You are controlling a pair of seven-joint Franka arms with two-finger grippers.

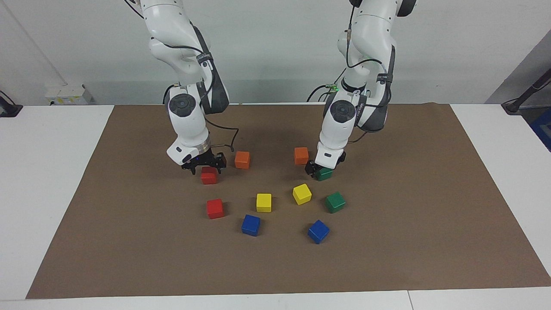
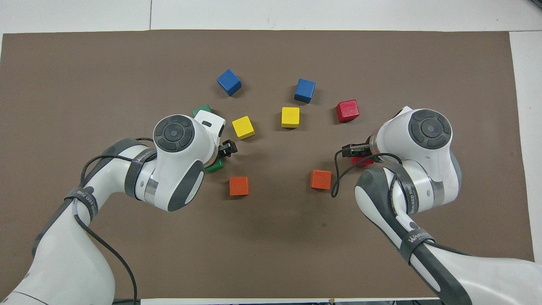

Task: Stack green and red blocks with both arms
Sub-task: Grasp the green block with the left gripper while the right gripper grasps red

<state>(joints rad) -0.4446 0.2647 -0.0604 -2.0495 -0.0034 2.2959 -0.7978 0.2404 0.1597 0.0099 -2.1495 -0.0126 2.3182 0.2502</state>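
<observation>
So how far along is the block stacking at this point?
Nothing is stacked yet: all four blocks sit on the mat. In hand: the open left pincer is down at the nearer green block, the open right pincer just over the nearer red block. Left: grasp, lift, stack onto the farther green and red.
</observation>
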